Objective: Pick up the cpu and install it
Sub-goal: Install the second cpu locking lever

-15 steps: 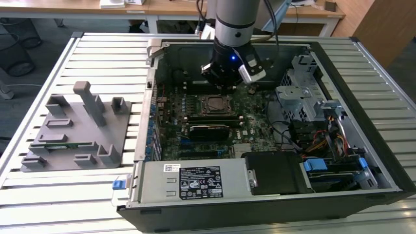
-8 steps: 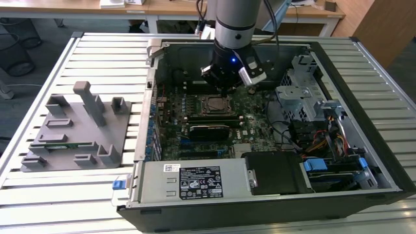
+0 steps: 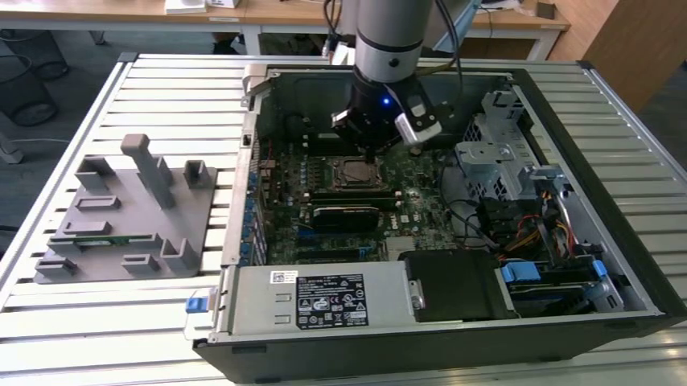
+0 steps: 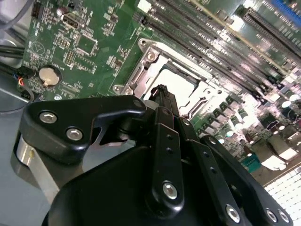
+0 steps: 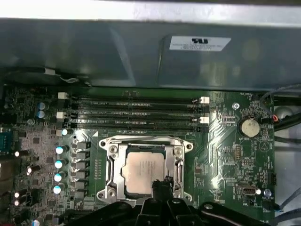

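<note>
While the gripper (image 3: pixel 372 147) is hanging inside the open computer case (image 3: pixel 601 121) in the exterior view, the cpu (image 3: pixel 353 170) is sitting in its socket at its 6 o'clock. First wrist view: cpu (image 5: pixel 143 171) lying flat within the socket frame (image 5: pixel 113 153), fingertips (image 5: pixel 162 184) together, gripping nothing. Second wrist view: closed fingers (image 4: pixel 165 101) overlapping the cpu (image 4: pixel 181 84).

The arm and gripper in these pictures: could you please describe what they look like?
The arm is a round silver-grey tube with black cables running down beside it. At its end sits a black wrist block with a small blue light and a pale grey module on one side. The gripper is matt black, built from linked bars joined by silver screws, with a silver ring at its base.
</note>
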Controlling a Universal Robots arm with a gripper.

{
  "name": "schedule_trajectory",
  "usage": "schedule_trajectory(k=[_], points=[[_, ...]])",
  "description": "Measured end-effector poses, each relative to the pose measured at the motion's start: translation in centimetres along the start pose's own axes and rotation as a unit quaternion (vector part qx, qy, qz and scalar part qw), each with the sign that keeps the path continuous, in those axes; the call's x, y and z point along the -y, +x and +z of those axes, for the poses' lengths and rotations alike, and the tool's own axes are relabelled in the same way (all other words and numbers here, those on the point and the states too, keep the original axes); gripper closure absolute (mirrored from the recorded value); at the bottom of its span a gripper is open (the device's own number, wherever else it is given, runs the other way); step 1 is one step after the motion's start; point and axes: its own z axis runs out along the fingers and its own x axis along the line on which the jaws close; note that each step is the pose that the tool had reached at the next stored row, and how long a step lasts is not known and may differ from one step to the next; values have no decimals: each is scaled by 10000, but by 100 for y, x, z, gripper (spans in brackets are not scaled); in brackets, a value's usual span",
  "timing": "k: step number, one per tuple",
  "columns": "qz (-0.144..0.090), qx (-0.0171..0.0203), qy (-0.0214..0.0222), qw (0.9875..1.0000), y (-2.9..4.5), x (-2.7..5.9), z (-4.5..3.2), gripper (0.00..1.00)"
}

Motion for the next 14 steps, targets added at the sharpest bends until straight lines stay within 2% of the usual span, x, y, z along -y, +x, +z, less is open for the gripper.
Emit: schedule_trajectory(k=[7, 14], points=[[-6, 0, -2, 10000, 17, 146, -6, 89], [-25, -1, -3, 10000, 90, 248, -10, 89]])
